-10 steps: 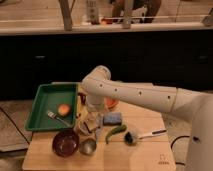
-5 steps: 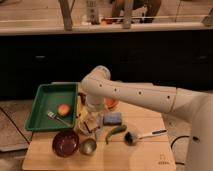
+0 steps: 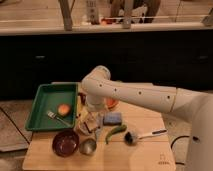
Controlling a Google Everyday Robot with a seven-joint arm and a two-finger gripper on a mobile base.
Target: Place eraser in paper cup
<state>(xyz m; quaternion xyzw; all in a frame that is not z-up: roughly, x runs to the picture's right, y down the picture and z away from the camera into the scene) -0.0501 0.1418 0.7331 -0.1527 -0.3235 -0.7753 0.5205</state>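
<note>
The end effector (image 3: pixel 89 121) hangs low over the worktop (image 3: pixel 145 155); tray (image 3: pixel 46 95) left of it, sponge (image 3: pixel 113 118) right, bowl (image 3: pixel 65 142) in front.

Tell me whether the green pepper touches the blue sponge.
Apart. The camera view shows bare wood between the green pepper and the blue sponge. The gripper hangs left of both.

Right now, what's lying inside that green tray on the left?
Inside the green tray lie an orange round item and a fork. The arm leaves the tray's right edge in view. The pincer hangs just right of the tray, over the table.
</note>
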